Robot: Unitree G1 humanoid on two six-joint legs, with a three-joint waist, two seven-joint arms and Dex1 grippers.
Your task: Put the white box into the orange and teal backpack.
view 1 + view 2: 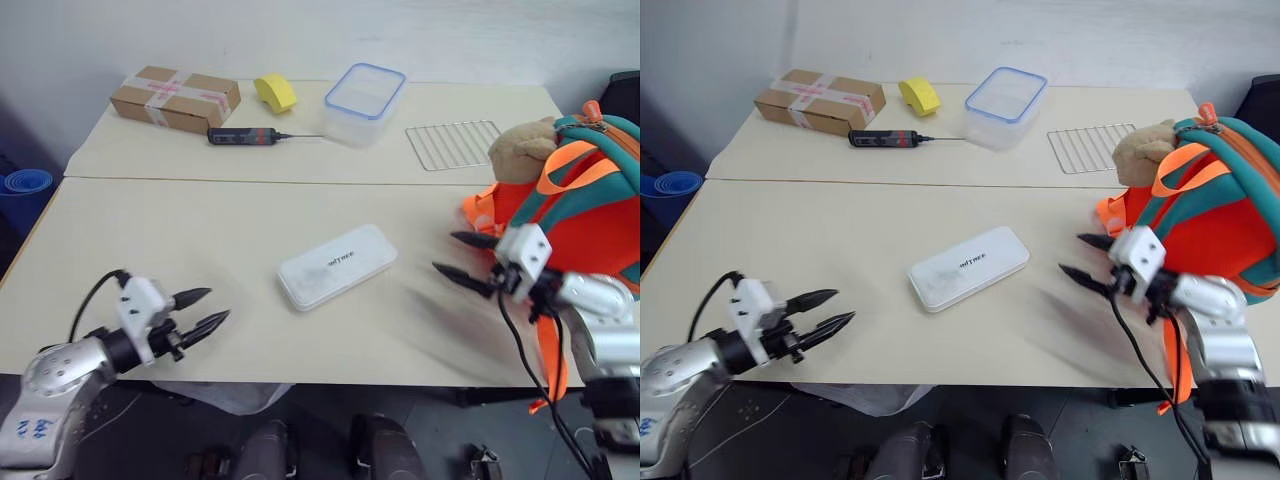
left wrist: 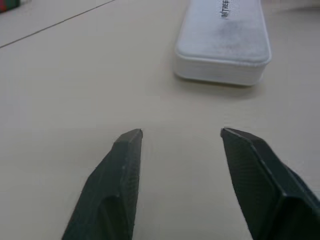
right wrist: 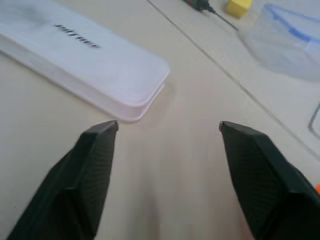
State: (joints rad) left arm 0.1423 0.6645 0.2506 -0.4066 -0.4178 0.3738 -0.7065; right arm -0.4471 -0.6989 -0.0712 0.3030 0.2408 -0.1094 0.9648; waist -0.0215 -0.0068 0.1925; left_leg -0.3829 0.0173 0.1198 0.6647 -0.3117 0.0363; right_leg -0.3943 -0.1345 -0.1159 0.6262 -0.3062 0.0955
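Note:
The white box lies flat in the middle of the near table, its dark lettering facing up. My left gripper is open, hovering near the table's front edge to the left of the box, fingers pointing toward it. In the left wrist view the white box lies a short way beyond the fingertips. On the other side of the box my right gripper is open with nothing between its fingers. The box's end lies just past them in the right wrist view. The orange and teal backpack sits at the table's right edge with a tan plush bear on it.
On the far table stand a taped cardboard box, a yellow object, a black tool, a clear blue-rimmed container and a wire rack. A blue roll sits on the floor at far left.

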